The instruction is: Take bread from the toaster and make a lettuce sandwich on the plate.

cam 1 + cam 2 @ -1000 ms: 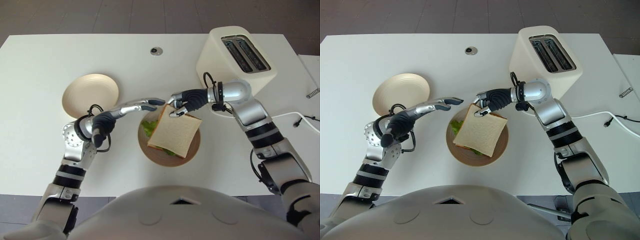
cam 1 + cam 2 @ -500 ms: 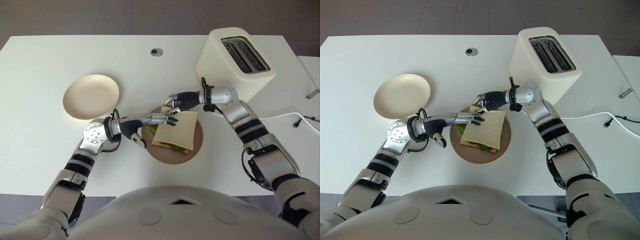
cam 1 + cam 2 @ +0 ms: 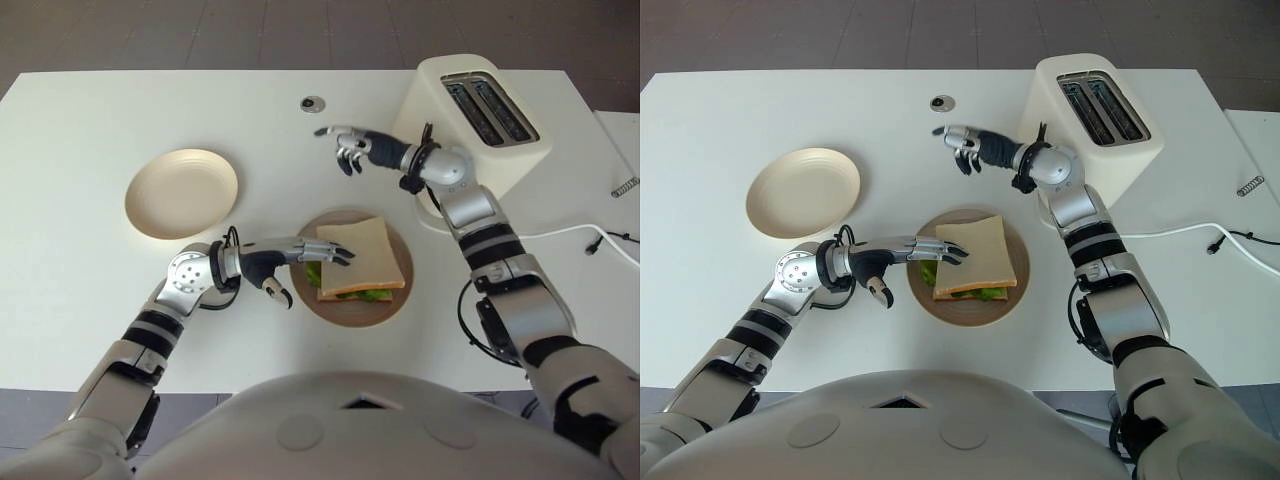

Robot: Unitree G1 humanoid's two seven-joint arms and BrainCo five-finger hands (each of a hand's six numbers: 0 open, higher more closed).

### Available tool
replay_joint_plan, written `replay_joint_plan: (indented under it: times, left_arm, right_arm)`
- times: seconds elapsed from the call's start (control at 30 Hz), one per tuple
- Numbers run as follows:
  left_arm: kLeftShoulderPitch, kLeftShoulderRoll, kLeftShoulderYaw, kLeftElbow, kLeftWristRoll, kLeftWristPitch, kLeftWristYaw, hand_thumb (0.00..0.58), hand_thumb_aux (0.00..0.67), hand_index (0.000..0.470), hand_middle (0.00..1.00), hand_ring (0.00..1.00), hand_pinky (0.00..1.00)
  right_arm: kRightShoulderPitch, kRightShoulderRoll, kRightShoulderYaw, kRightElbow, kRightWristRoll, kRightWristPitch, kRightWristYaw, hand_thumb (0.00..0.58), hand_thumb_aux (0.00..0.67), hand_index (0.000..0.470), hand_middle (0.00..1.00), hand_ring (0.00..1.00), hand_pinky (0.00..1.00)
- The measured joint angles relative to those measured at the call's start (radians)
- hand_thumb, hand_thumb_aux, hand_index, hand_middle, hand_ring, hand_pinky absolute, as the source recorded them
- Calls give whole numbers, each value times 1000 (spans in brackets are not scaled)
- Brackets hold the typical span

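A sandwich [image 3: 362, 258] lies on the brown plate [image 3: 352, 310] near the table's front: a top slice of bread over green lettuce [image 3: 312, 274] and a lower slice. My left hand [image 3: 305, 251] stretches flat from the left, fingertips over the sandwich's top slice, holding nothing. My right hand [image 3: 350, 145] hovers open above the table behind the plate, left of the cream toaster [image 3: 480, 120], whose two slots look empty.
An empty cream plate [image 3: 181, 192] sits at the left. A small round metal fitting [image 3: 313, 102] is set in the tabletop at the back. A white cable [image 3: 570, 232] runs right from the toaster. A metal coil spring [image 3: 626, 185] shows far right.
My right hand let go of the top slice and rose back toward the toaster. The bread settled flat on the plate. My left hand swung in over the sandwich's top slice.
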Motion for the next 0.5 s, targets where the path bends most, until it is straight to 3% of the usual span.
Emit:
replay_joint_plan:
  times: [0.13,0.27,0.3,0.33,0.37,0.4,0.43,0.47,0.5]
  left_arm:
    - [-3,9,0,0,0,-6,17,0,0,0,0,0,0]
    - [-8,-1,71,-10,-42,2,90,0,0,0,0,0,0]
    - [-9,0,87,-34,-89,6,94,71,42,29,0,0,0]
    - [-9,2,91,-63,-131,9,88,124,76,53,0,0,0]
    - [-4,12,89,-102,-183,10,68,241,158,111,0,0,0]
    - [5,28,87,-130,-228,13,46,285,192,135,0,0,0]
    - [19,44,87,-152,-264,20,24,316,218,153,0,0,0]
    - [32,58,87,-170,-289,26,4,360,257,181,0,0,0]
    - [42,69,87,-183,-313,31,-11,449,352,247,0,0,0]
  right_arm:
    - [4,20,-53,-30,42,2,-55,0,0,0,0,0,0]
    - [103,-2,-116,-271,307,26,153,0,0,0,0,0,0]
    - [144,-21,-125,-317,387,44,236,268,179,125,224,224,224]
    - [178,-40,-138,-346,453,70,305,357,255,179,286,286,286]
    - [220,-73,-160,-381,534,95,392,304,208,146,275,275,275]
    - [262,-112,-175,-416,591,107,472,288,194,136,275,275,275]
    - [309,-153,-193,-452,633,110,549,464,370,260,294,294,294]
    - [348,-186,-198,-479,666,103,617,520,455,319,341,341,341]
    - [376,-205,-199,-498,674,95,666,577,625,439,498,498,498]
